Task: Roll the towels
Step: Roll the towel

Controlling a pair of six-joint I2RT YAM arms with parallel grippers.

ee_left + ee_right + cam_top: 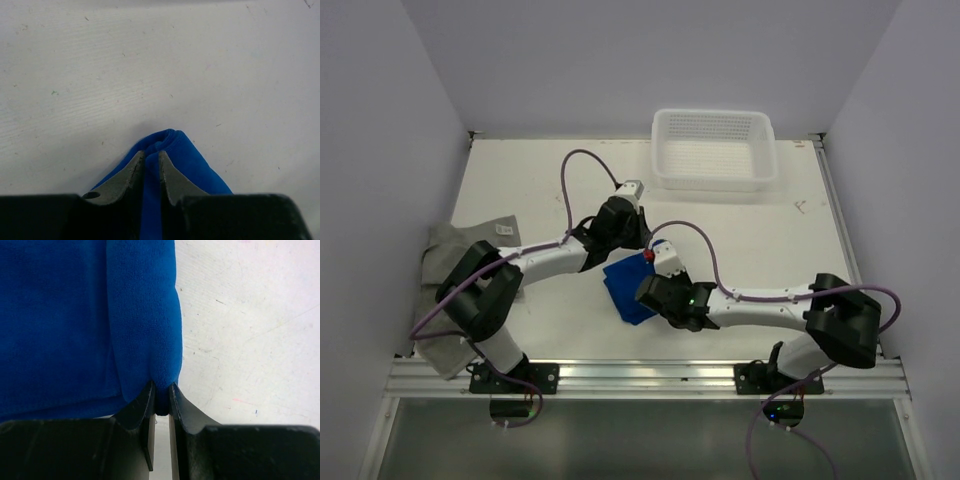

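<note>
The table (770, 240) before me carries: basket (713, 148) at far edge, grey towel (447, 245) at left edge, blue towel (625, 287) at centre.

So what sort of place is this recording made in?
Probably a lab test cell, not a home: a white table boxed in by plain walls, an aluminium mounting rail at its near edge, and only staged props, a blue towel, a grey towel and a white basket.

The blue towel (626, 288) is solid royal blue, zero pattern. The grey towel (445, 255) at 9 o'clock is plain, with a tiny white tag (504, 229). Basket (713, 181) at 12 is white with a grid of holes; table (770, 240) off-white, cables (582, 152) purple.
</note>
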